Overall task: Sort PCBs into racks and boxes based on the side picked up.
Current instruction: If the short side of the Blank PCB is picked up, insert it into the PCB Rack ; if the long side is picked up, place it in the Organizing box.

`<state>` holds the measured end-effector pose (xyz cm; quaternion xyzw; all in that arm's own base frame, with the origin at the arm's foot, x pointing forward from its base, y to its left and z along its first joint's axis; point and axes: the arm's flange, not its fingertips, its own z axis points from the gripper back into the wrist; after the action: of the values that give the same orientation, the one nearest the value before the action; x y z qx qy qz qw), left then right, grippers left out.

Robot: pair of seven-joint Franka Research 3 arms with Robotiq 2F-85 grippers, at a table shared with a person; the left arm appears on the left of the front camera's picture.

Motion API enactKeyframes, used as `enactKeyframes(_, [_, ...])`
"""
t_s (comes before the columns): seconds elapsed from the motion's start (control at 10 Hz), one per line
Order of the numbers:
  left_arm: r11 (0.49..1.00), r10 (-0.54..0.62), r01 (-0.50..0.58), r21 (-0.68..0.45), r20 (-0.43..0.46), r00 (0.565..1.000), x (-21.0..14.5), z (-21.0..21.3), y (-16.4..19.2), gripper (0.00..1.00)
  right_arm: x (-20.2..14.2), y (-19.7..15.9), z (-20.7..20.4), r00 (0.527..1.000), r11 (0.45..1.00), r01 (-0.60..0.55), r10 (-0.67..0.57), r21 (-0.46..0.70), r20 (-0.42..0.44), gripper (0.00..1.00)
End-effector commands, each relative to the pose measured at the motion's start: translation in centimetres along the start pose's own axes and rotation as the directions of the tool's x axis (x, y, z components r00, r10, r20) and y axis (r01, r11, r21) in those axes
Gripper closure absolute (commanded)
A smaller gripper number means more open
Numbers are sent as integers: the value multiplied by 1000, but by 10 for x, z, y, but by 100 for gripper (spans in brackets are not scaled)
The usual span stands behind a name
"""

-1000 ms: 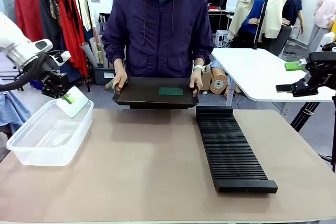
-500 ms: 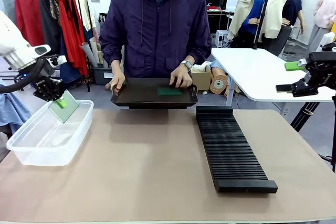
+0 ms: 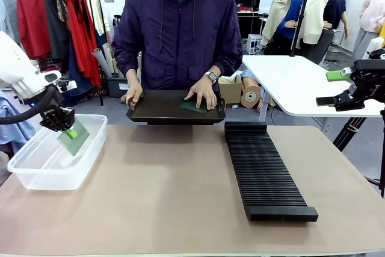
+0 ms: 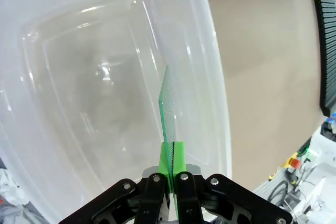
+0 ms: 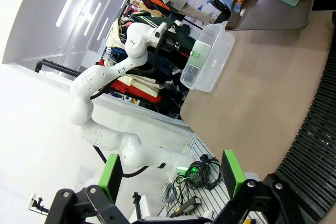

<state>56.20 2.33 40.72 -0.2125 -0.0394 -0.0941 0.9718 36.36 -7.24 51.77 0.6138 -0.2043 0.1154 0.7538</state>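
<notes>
Two PCBs in play: the held PCB [image 4: 167, 106] is hanging from the left tool [image 4: 171, 165]; the second PCB [image 3: 191, 107] is lying on the black tray [image 3: 156, 112], partly under the person's hand [image 3: 201, 95].
Left tool: its jaws are pressing together, pinching the held PCB by its near edge.
Key relation: the held PCB is pointing straight out from the tool tips, with its long axis running down into the clear box [image 3: 36, 170]. Its far end is sitting below the rim; I cannot tell whether it is touching the floor.
Box contents: no other board is showing inside.
Rack [image 3: 264, 173]: it is lying on the surface [image 3: 156, 197], well apart from the left tool and nearer the right arm, and its slots are looking bare.
Right tool [image 5: 170, 174]: its fingers are standing spread, gripping nothing, hovering beyond the surface's edge.
Judged step: a release into the box is looking like the coming move.
</notes>
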Motion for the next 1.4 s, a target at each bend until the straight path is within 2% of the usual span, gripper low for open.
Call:
enactKeyframes(0.0, [1000, -19, 19, 5, 8, 1000, -4, -12, 3, 100, 0, 2, 1, 1000, 1000, -11, 11, 5, 0, 0])
enactKeyframes(0.7, [1000, 15, -15, -3, -6, 1000, -7, -50, 28, 100, 0, 2, 1, 1000, 1000, -11, 11, 5, 0, 0])
enactKeyframes(0.8, [1000, 12, -12, -2, 1, 1000, -6, -49, 28, 96, 0, 2, 1, 1000, 1000, -11, 11, 5, 0, 0])
enactKeyframes(0.9, [1000, 8, -8, 3, 11, 1000, -4, -46, 26, 80, 0, 2, 1, 1000, 1000, -11, 11, 5, 0, 0])
enactKeyframes(1.3, [1000, -7, 7, 18, 15, 1000, 2, -38, 22, 1, 0, 2, 1, 1000, 1000, -11, 11, 5, 0, 0])
